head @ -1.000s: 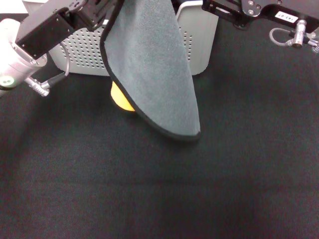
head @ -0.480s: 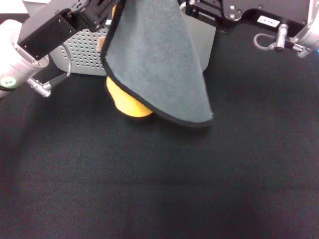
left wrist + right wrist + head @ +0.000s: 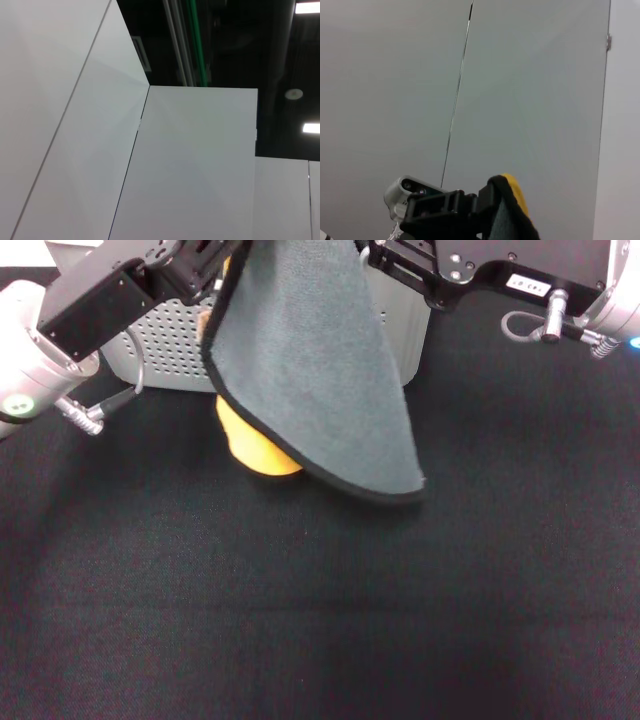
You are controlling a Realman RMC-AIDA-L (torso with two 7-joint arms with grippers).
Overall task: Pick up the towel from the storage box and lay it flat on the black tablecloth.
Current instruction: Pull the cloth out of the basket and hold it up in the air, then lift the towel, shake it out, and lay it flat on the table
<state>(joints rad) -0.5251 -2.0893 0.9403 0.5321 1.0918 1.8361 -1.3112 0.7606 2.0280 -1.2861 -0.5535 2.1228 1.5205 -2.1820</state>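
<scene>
The towel [image 3: 310, 370] hangs in front of the storage box [image 3: 165, 345], grey-green side toward me, with its black-edged lower corner just above the black tablecloth [image 3: 320, 620]. Its yellow-orange reverse [image 3: 255, 448] shows below the left edge. My left gripper [image 3: 222, 254] is shut on the towel's upper left edge at the top of the head view. The right wrist view shows that gripper [image 3: 451, 210] clamped on the towel [image 3: 512, 212]. My right gripper [image 3: 372, 254] is at the towel's upper right edge, its tips hidden.
The box stands at the back left of the tablecloth. The left arm's silver link and cable [image 3: 80, 410] hang low at the left. The left wrist view shows only white panels and ceiling.
My right arm has moved left up to the towel's upper right edge. The towel's lower corner has swung to the right and more yellow reverse shows.
</scene>
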